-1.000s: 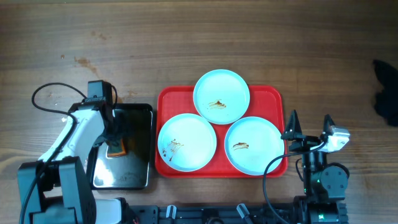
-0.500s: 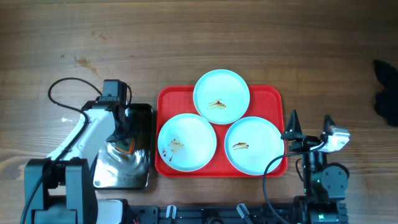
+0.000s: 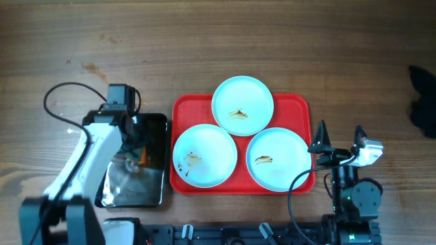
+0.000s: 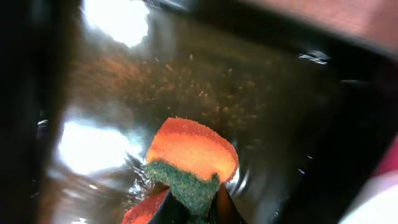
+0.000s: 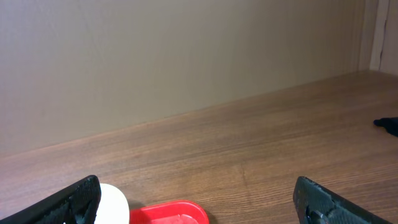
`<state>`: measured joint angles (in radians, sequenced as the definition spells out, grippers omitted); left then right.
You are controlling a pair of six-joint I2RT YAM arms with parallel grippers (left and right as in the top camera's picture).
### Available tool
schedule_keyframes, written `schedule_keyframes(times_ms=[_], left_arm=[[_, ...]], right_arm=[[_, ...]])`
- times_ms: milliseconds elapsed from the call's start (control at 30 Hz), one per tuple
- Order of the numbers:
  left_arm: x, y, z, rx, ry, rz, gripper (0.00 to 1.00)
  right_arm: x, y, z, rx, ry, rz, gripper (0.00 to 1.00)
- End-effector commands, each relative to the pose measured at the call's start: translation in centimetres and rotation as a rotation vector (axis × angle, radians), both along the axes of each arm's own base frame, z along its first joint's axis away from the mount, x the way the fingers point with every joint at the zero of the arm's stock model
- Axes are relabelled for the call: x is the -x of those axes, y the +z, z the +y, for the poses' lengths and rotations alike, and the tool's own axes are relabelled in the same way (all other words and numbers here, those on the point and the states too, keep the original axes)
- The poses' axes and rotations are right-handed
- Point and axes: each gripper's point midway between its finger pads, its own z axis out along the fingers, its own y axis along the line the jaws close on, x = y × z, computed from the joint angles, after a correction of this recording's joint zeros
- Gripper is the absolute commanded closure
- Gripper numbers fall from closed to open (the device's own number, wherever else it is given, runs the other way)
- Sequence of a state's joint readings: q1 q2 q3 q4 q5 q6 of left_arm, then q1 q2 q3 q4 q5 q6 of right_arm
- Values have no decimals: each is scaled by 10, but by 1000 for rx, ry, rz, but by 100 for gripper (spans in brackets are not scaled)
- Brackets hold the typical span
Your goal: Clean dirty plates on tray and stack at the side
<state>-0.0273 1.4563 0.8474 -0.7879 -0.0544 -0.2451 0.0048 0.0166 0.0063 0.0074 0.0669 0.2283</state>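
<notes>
Three pale blue-white plates with brown smears lie on the red tray point(image 3: 300, 102): one at the back point(image 3: 242, 105), one front left point(image 3: 204, 155), one front right point(image 3: 279, 158). My left gripper point(image 3: 133, 160) is over the black glossy tray point(image 3: 136, 190), left of the red tray. It is shut on an orange sponge with a green scouring side point(image 4: 193, 155), pinched at my fingertips point(image 4: 189, 208) above the wet tray bottom point(image 4: 249, 93). The right gripper point(image 3: 338, 136) stands open and holds nothing, just right of the red tray. Its view catches a tray corner point(image 5: 168, 211) and a plate edge point(image 5: 113, 202).
A black object point(image 3: 422, 102) lies at the table's right edge and also shows as a dark object point(image 5: 387, 123) in the right wrist view. The left arm's cable point(image 3: 61, 95) loops over the wood behind the black tray. A plain wall stands beyond the table.
My left gripper has closed on the sponge in the black tray, and the left arm has shifted slightly. The right arm and the plates have not moved.
</notes>
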Motion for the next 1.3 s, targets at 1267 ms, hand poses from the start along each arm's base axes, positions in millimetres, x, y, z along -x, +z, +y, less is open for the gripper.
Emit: schedule_keyframes(times_ms=[1267], left_arm=[[27,114,-138,244,-394,-236,96]], right_arm=[[21,47,57,49,342,115,0]])
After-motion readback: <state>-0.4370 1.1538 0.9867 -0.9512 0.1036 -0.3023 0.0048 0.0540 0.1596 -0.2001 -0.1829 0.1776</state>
